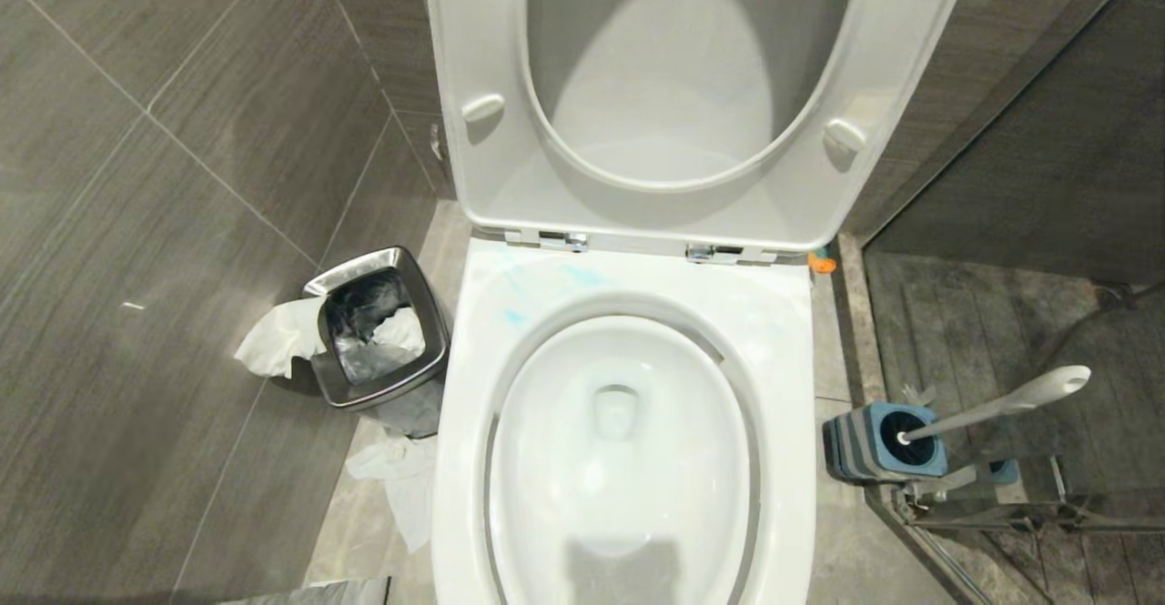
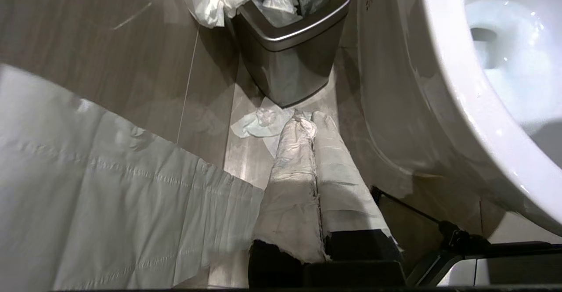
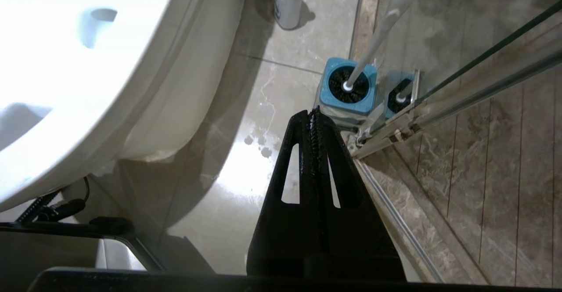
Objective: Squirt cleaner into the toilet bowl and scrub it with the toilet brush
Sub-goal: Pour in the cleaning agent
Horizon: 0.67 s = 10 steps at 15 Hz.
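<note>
Left gripper (image 2: pixel 307 118): hung low beside the toilet base; paper-wrapped fingers pressed together, nothing held.
Steel bin (image 1: pixel 378 327): on the floor left of the toilet, tissue spilling out.
Toilet bowl (image 1: pixel 619 459): glossy white porcelain, seat raised; rigid, fixed, judged slippery when wet.
Cleaner (image 1: pixel 546 282): pale teal smears noted on the rear rim.
Toilet brush (image 1: pixel 1001 405): stood in the blue-and-grey holder (image 1: pixel 860 450) right of the toilet; handle slim, stiff, judged light and smooth; best taken at mid-handle, below the rounded tip.
Right gripper (image 3: pixel 314 116): near the holder, black fingers closed together, empty.
</note>
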Motion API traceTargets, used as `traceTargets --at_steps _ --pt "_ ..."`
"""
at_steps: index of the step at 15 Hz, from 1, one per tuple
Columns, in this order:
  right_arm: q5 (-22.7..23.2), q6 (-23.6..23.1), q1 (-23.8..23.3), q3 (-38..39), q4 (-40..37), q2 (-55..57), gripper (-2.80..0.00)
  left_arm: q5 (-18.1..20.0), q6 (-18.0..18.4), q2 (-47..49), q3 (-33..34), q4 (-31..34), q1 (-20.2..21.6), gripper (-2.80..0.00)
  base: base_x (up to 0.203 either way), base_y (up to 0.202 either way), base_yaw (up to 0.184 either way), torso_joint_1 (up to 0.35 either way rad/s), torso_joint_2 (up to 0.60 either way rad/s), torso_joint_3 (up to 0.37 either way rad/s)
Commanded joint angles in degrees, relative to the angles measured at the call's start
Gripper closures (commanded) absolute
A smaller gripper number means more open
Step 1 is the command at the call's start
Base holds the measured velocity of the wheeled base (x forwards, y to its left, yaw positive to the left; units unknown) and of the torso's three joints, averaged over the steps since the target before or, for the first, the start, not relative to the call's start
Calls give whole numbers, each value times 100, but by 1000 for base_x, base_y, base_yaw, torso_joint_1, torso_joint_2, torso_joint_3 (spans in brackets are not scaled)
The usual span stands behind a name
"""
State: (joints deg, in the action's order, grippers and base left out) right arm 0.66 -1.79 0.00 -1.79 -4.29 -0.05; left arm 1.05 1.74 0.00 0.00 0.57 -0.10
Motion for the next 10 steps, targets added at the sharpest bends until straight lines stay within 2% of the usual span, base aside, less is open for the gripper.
traceTargets --at_steps 1,10 --pt "4 -5 0 3 -2 5 0 1 2 9 9 -5 1 0 0 0 0 10 1 -197" --pt "-4 -5 0 3 -2 5 0 1 -16 9 9 -22 1 0 0 0 0 4 4 -198"
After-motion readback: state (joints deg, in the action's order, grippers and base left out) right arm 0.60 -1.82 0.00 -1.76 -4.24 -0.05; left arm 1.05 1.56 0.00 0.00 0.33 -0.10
